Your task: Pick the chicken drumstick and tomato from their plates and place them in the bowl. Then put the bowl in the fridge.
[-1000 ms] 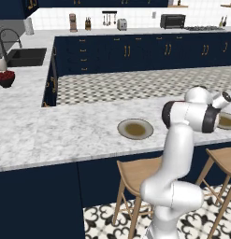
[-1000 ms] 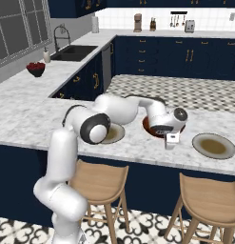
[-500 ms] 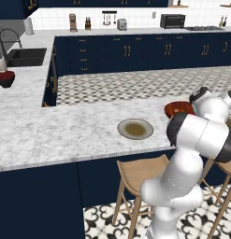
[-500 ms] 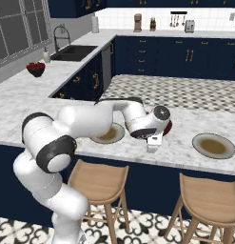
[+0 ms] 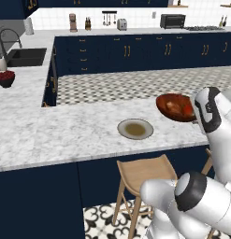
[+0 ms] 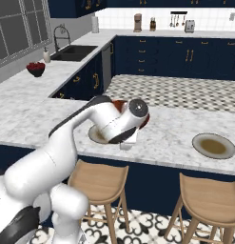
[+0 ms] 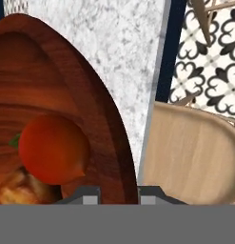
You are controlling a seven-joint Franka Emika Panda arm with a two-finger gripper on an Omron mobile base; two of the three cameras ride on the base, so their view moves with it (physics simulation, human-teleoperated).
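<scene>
Gripping the bowl (image 7: 66,95) by its rim, our claw (image 7: 118,193) has its two tips pinched together on the near edge, one tip inside the wall and one outside. In the hand view the tomato (image 7: 53,148) sits in the bowl just ahead of the tips, and the drumstick (image 7: 21,189) lies touching it, partly cut off at the frame's edge. We see the bowl held up above the counter (image 5: 65,130), not resting on it; in the left base view it hangs beside our wrist over the counter's right end, with both foods showing inside. An emptied plate (image 5: 135,129) lies flat on the marble just left of the bowl. From the right base view our forearm covers most of the bowl (image 6: 120,106), and the second plate (image 6: 214,146) sits well apart toward the right, also bare. Below the counter edge stand two wooden stools (image 6: 97,179). Far off on the side counter we spot a dark fruit bowl (image 5: 4,78) near the sink (image 5: 25,56).
</scene>
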